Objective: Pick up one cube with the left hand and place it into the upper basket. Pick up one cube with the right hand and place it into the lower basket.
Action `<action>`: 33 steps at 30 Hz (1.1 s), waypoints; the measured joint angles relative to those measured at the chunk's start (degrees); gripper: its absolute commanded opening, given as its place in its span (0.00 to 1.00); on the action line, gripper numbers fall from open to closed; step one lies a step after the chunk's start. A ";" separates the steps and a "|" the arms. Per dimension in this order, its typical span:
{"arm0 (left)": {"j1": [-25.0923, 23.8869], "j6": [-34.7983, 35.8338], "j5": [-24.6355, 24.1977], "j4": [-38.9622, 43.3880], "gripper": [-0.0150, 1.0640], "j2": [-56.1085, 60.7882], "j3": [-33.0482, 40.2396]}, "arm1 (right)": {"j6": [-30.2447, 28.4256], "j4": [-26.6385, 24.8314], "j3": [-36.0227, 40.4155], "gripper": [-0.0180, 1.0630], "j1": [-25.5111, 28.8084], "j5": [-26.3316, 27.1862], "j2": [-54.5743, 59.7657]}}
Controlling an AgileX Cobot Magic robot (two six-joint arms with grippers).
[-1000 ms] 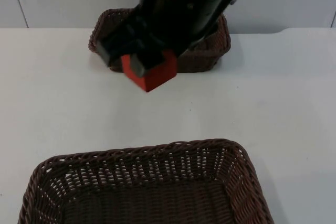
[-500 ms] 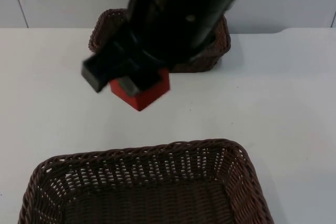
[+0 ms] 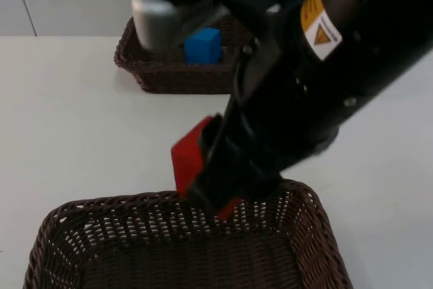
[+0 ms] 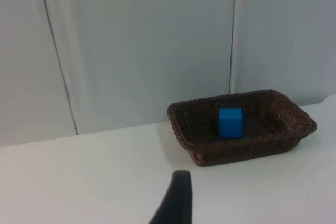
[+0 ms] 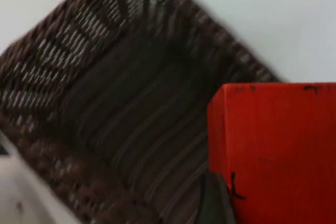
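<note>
My right gripper (image 3: 211,179) is shut on a red cube (image 3: 187,155) and holds it in the air over the far rim of the lower basket (image 3: 67,209). In the right wrist view the red cube (image 5: 275,150) hangs above the dark woven inside of the lower basket (image 5: 105,103). A blue cube (image 3: 203,45) lies in the upper basket (image 3: 139,65) at the back of the table. My left gripper (image 4: 175,203) waits some way back from the upper basket (image 4: 286,129), facing it, with the blue cube (image 4: 230,123) inside.
White table (image 3: 74,133) lies bare between the two baskets. The grey partition wall (image 4: 131,51) stands right behind the upper basket. The right arm's thick black body (image 3: 325,93) hangs over the middle and right of the table.
The right arm has swung the red cube from just in front of the upper basket toward the near side, over the lower basket's far rim. The blue cube has come into sight.
</note>
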State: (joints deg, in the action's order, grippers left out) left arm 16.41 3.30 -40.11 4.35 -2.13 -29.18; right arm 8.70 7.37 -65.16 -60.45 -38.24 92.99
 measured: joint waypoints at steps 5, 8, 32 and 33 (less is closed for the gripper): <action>0.00 0.00 0.00 0.00 0.74 0.00 0.00 | -12.25 -8.11 1.94 0.01 -0.02 1.35 0.00; 0.00 0.00 0.00 0.00 0.74 0.00 0.00 | -15.69 -8.78 2.17 0.01 -0.12 2.02 -0.03; 0.00 0.00 0.00 0.00 0.74 0.00 0.00 | -21.91 -8.87 2.28 0.01 -0.12 3.53 0.27; 0.00 0.00 0.00 0.00 0.74 0.00 0.00 | -22.01 -8.87 2.28 0.01 -0.12 3.81 0.59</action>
State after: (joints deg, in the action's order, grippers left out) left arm 16.41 3.30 -40.11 4.35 -2.13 -29.18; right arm -13.31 -1.50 -62.88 -60.58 -34.44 93.58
